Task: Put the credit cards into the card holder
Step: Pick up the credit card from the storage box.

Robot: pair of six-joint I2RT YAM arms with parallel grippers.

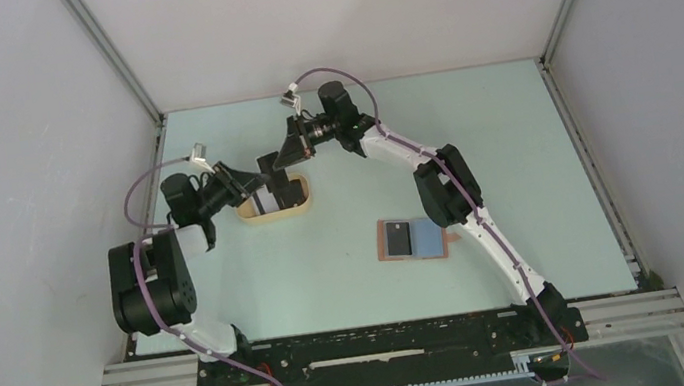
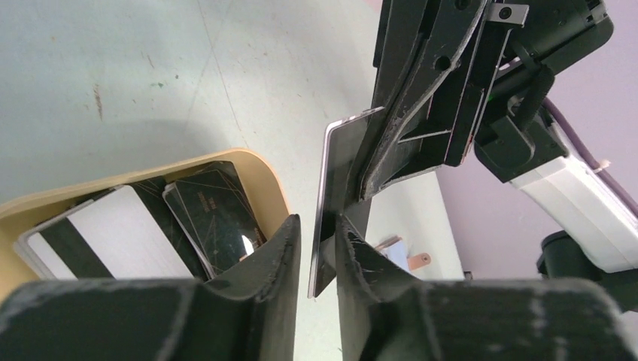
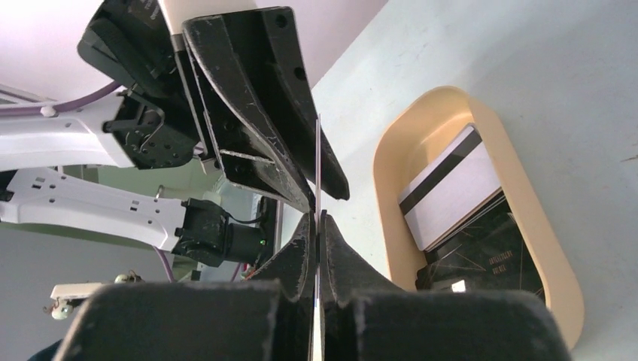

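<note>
Above the table, one dark credit card [image 2: 329, 188] stands edge-on between both grippers. My right gripper [image 3: 317, 219] is shut on it, pinching its thin edge [image 3: 317, 162]. My left gripper [image 2: 320, 229] is slightly open around the card's lower end: a gap shows on one side, and the card leans on the other finger [image 2: 353, 252]. More credit cards lie in the beige tray [image 1: 276, 208]: a whitish one with a dark stripe [image 2: 113, 233] and black ones [image 2: 214, 207]. The reddish-brown card holder [image 1: 412, 240] lies open mid-table with a dark card [image 1: 399, 238] beside its blue lining.
The two grippers meet just above the tray's far end [image 3: 421, 113]. The right arm [image 1: 443, 189] arches over the table past the card holder. White walls and a metal frame [image 1: 112, 59] enclose the pale green table [image 1: 511, 129].
</note>
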